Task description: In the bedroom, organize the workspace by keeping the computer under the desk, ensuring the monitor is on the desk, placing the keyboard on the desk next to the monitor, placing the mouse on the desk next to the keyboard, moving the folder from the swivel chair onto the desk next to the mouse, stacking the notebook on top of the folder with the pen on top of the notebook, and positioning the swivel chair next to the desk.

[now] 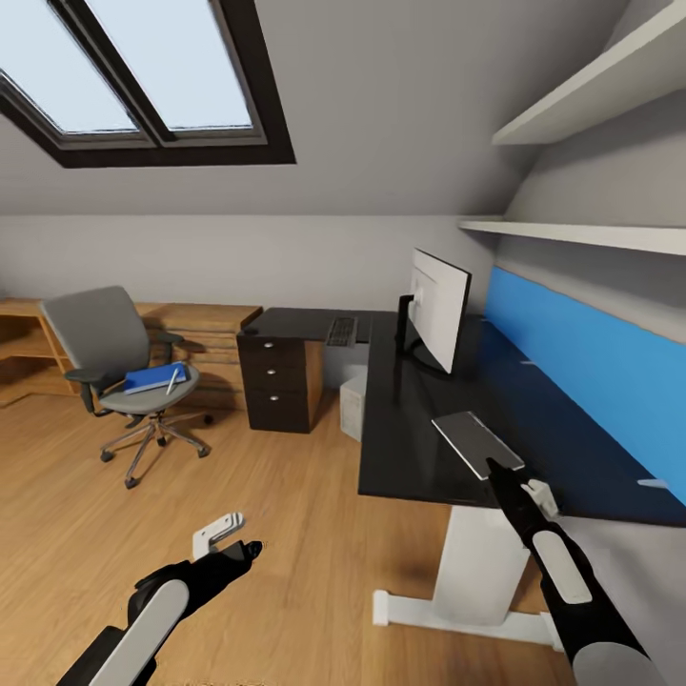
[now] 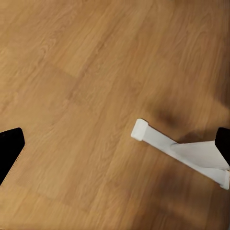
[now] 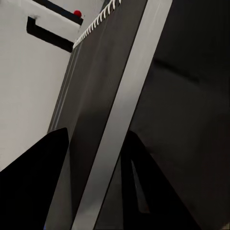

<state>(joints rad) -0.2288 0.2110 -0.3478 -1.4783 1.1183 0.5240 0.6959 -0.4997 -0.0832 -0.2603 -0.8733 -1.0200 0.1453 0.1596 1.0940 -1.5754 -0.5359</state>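
Flat grey notebook (image 1: pixel 476 442), right gripper (image 1: pixel 502 474) clamped on its edge, over glossy black desk (image 1: pixel 410 448); left gripper (image 1: pixel 221 535) open above wood floor (image 1: pixel 286 534).

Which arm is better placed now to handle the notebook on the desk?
The right. Its gripper is at the notebook on the desk, fingers either side of its edge. The left gripper hangs over the floor, away from the desk.

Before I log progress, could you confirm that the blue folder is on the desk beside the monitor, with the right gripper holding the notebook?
Not quite: the head view shows the blue folder lying on the swivel chair seat, not on the desk beside the monitor. The rest holds: the right gripper is holding the notebook over the desk.
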